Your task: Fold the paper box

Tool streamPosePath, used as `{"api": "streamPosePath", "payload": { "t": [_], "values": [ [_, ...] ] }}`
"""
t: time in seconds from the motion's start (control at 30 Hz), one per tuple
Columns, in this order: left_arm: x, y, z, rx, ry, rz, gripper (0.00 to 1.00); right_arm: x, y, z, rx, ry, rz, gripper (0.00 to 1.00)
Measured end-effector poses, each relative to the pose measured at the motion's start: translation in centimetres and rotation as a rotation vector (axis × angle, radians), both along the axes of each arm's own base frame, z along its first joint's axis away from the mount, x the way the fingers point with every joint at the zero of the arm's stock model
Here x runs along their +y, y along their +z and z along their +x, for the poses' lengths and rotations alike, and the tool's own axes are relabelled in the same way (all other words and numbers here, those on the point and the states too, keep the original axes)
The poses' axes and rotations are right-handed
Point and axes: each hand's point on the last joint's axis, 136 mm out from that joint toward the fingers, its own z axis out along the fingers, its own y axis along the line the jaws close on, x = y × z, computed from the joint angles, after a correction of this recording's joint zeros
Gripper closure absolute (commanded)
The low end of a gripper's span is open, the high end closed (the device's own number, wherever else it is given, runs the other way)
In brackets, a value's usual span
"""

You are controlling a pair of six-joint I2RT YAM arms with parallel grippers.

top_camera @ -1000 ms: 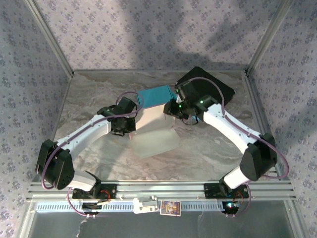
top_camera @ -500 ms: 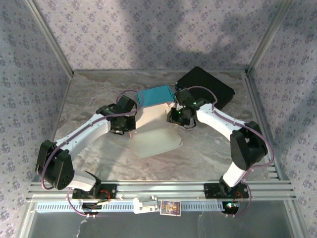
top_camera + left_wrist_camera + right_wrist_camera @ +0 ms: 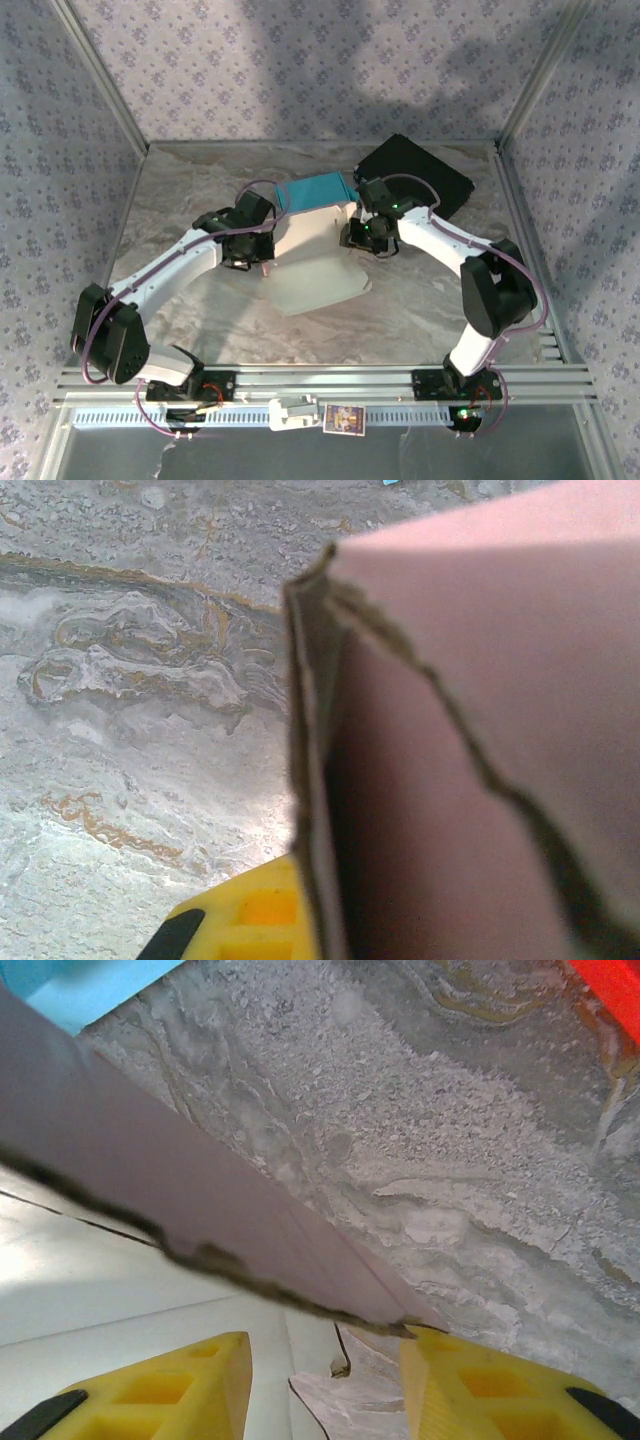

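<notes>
Left end effector [image 3: 260,258] pinches the paper box [image 3: 315,268] at its 9 o'clock; right end effector [image 3: 325,1385] is spread at 2 o'clock.

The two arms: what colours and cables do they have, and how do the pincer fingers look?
The left arm and right arm have white shells, black joints and a looping purple cable each. Pincer fingers are yellow with square recesses and black patches on the outer sides.

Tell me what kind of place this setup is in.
Probably a lab robot-training booth, not a home: patterned walls on an aluminium frame, and a marble-look tabletop with a left arm and right arm bolted at its near edge.
</notes>
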Motion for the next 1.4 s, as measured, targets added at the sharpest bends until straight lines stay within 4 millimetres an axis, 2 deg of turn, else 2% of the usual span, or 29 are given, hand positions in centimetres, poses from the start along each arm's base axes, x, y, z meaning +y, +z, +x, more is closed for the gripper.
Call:
{"api": "streamPosePath", "payload": {
  "t": [0.37, 0.6, 1.0, 1.1, 1.2, 1.27, 1.33, 1.4],
  "values": [
    [-0.1, 0.0, 0.0, 0.005, -0.003, -0.009, 1.00, 0.2, -0.5, -0.1, 0.012, 0.004, 0.002, 0.60],
    [-0.2, 0.0, 0.0, 0.005, -0.004, -0.012, 1.00, 1.2, -0.1, 0.0, 0.021, -0.005, 0.063, 0.71],
    [-0.1, 0.1, 0.2, 0.000, 0.003, -0.016, 1.00, 2.9, 1.0, -0.1, 0.053, -0.033, 0.166, 0.73],
    [0.0, 0.1, 0.5, -0.002, 0.011, -0.029, 1.00, 3.1, 1.3, -0.2, 0.056, -0.028, 0.180, 0.70],
    [0.3, 0.2, 1.1, -0.004, 0.013, -0.045, 1.00, 3.2, 2.9, 0.1, 0.024, -0.002, 0.191, 0.64],
    [0.4, 0.3, 1.9, -0.006, 0.007, -0.063, 1.00, 3.3, 5.2, 0.6, -0.037, 0.029, 0.216, 0.61],
    [0.5, 0.8, 3.4, -0.018, -0.002, -0.090, 1.00, 2.7, 8.8, 1.5, -0.135, 0.055, 0.253, 0.59],
    [0.6, 1.4, 5.2, -0.034, -0.019, -0.114, 1.00, 1.0, 12.8, 2.3, -0.239, 0.055, 0.299, 0.58]
  ]
}}
